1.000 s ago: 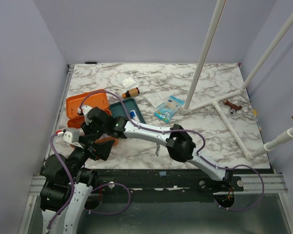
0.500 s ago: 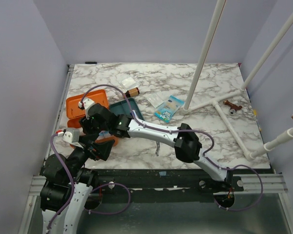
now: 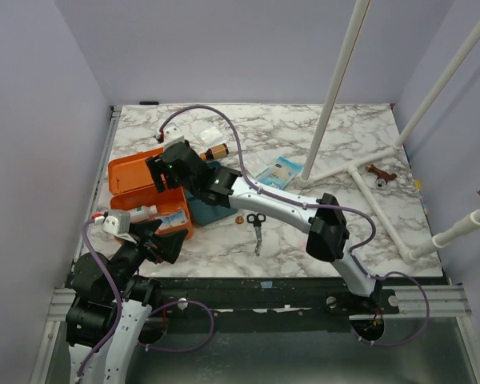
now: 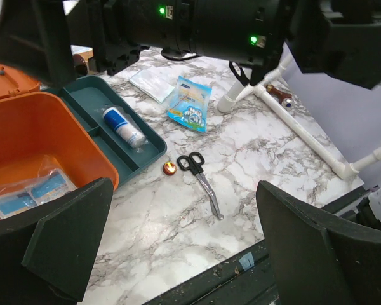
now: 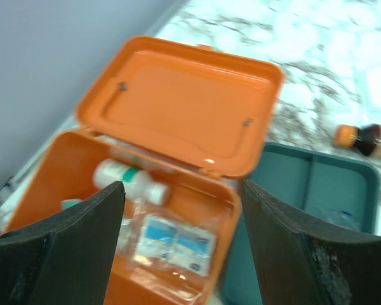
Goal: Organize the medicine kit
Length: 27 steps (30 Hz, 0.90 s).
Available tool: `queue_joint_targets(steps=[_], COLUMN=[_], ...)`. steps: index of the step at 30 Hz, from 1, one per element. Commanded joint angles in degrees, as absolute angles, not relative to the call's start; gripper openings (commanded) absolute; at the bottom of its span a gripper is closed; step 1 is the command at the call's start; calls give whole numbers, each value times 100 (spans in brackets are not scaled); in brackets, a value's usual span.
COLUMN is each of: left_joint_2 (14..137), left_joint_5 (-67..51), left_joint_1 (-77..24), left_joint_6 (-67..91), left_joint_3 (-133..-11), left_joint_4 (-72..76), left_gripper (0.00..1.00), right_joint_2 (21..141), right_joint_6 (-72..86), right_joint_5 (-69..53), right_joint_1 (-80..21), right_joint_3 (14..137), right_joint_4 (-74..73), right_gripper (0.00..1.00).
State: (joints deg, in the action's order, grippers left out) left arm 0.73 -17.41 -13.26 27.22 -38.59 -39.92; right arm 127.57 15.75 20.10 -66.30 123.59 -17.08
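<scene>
Currently the kit sits at the left of the table in the top view, with its lid open and tipped back toward the upper left. Inside the base, a white bottle with a green band lies on its side. Blue-and-white sachets in clear wrap sit toward the lower edge of the right wrist view.

The teal tray is just right of the kit, and the left wrist view shows them touching. One white-and-blue tube lies in the tray's right-hand compartment in that view.

Right gripper hovers above the kit's open base, fingers spread wide, nothing between them. Left gripper is at the lower left of the top view, near the kit's lower corner, also spread wide and holding nothing.

On the marble, lower right of the tray, are black scissors with a small orange round thing just beside the handles. Further up the frame are a blue packet and a flat white packet. A brown bottle with an orange cap lies by the tray's upper edge.

A white pipe frame takes up the right half of the table, with a small brown object next to it.
</scene>
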Motion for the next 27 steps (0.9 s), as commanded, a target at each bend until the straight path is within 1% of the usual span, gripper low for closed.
queue_joint_targets(steps=[1,6,13,20,27], left_joint_2=[-440,-410,-369,-334,-283], left_joint_5=[-1714,-1769,-1811,-1866,-1873], left_joint_1=[-1327,-1327,-1327,-1327,-1327], left_joint_6=[2663,2663,2654,2654,2654], left_joint_3=[-3894,-3884,-3876,-3861,-3859], left_joint_4=[-3955,-3938,-3920,-3898,-3911], left_gripper=[98,98,98,99,98], right_joint_2=[12575,12531,12784,13077,13269], right_joint_6=[2186,2996,3719,4995,5993], right_joint_5=[2428,2070,2222,2186,1883], right_joint_1=[-6050,-5355,-4963,-4594,-4273], right_joint_3=[12078,11843,11792,11806,11624], right_joint_4=[-2262,-2424,-2444,-2480,-2189], right_gripper=[77,80,91,93,93])
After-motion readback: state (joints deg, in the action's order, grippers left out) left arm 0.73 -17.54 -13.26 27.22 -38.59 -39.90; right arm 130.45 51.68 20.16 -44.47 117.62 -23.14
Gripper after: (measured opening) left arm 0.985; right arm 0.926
